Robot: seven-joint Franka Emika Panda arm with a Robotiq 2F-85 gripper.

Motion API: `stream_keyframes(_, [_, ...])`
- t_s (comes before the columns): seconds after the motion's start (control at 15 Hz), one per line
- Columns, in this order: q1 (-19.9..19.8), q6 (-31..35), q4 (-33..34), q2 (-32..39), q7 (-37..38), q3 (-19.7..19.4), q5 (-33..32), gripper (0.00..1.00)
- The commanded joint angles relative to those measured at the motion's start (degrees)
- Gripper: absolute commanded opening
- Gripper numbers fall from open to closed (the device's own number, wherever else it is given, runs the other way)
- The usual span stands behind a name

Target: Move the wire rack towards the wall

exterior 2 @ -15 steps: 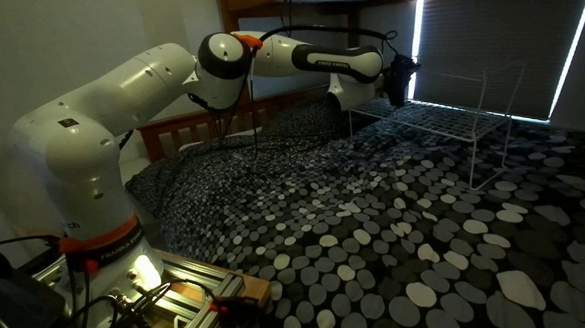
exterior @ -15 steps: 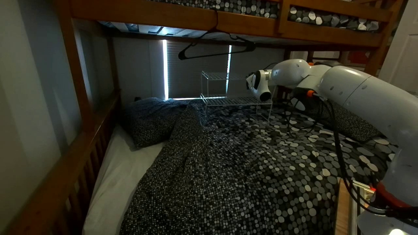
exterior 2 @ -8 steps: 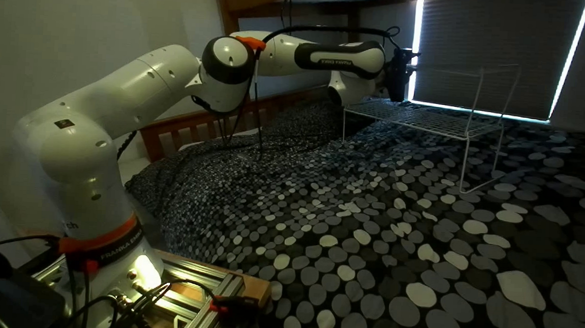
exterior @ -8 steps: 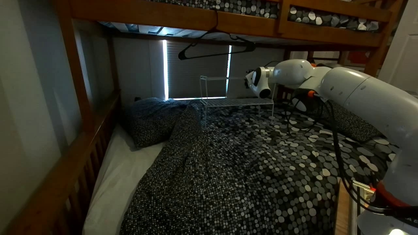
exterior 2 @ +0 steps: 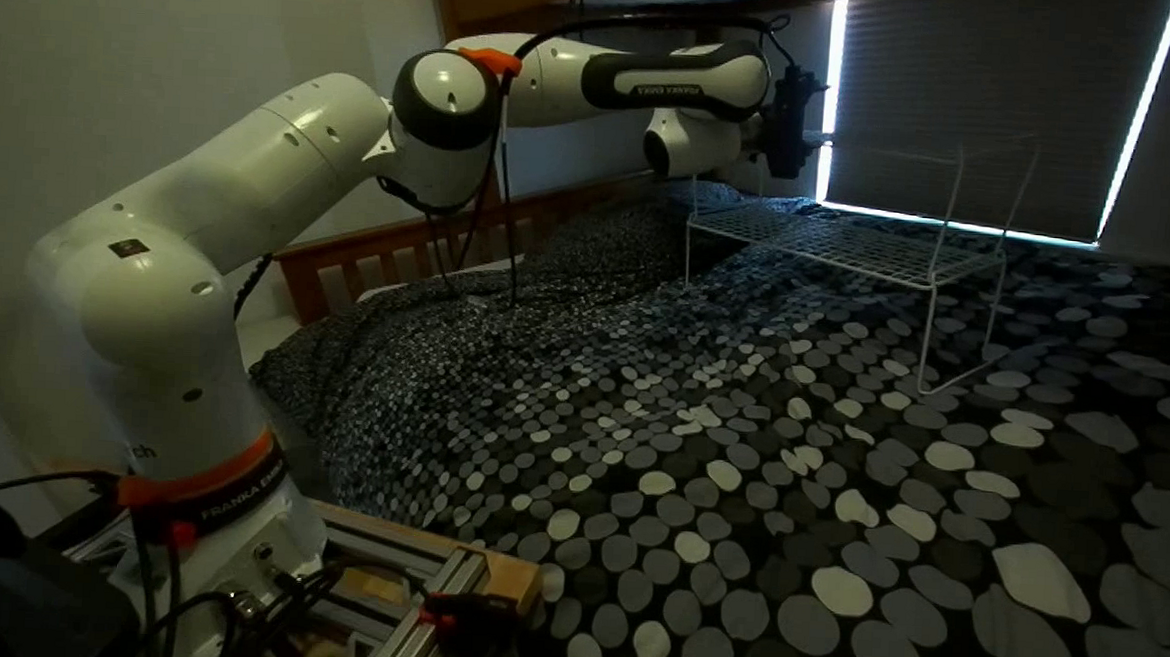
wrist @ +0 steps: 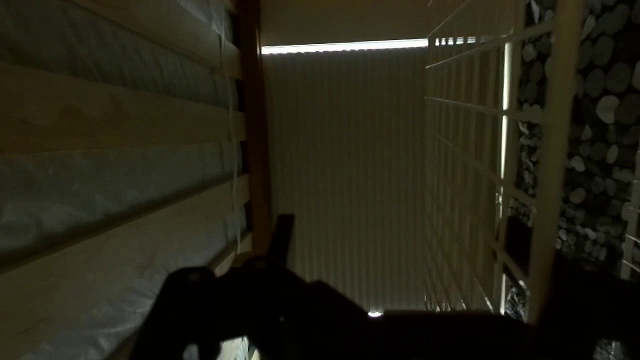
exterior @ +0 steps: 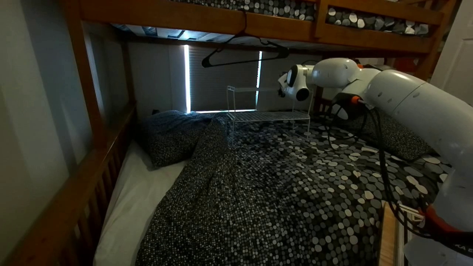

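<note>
The wire rack (exterior: 269, 116) stands upright on the patterned bedspread, its pale legs down on the cloth. In an exterior view its lower shelf (exterior 2: 850, 247) shows plainly, while its upper shelf looks faint against the blind. Behind it is the wall (exterior: 155, 77) with the covered window. My gripper (exterior 2: 825, 113) is at the rack's upper shelf, on the arm's side. In the wrist view the gripper (wrist: 400, 230) has its fingers wide apart. One finger (wrist: 283, 232) is over the shelf; the other shows dark beyond the front wire (wrist: 550, 165), below the shelf. Any contact cannot be made out.
A black hanger (exterior: 236, 63) hangs from the upper bunk's wooden rail (exterior: 184, 16), above and in front of the rack. Bunk slats (wrist: 125, 115) lie close over the gripper. A dark pillow (exterior: 173, 140) and bunched bedding are beside the rack.
The rack was tilted a second ago; it has come down level onto its legs. My gripper has opened, and the arm has risen a little while the rack stays put.
</note>
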Motion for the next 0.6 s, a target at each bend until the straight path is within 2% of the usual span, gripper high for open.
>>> stream_keyframes(0.0, [0.4, 4.6, -1.0, -0.8, -4.6, -1.0, 3.0, 1.00])
stream_keyframes(0.33, [0.9, 9.0, -2.1, 0.4, -7.5, -1.5, 3.1, 1.00])
stream_keyframes(0.53, [2.6, 14.9, -4.6, -1.4, -6.7, -1.6, 3.3, 1.00])
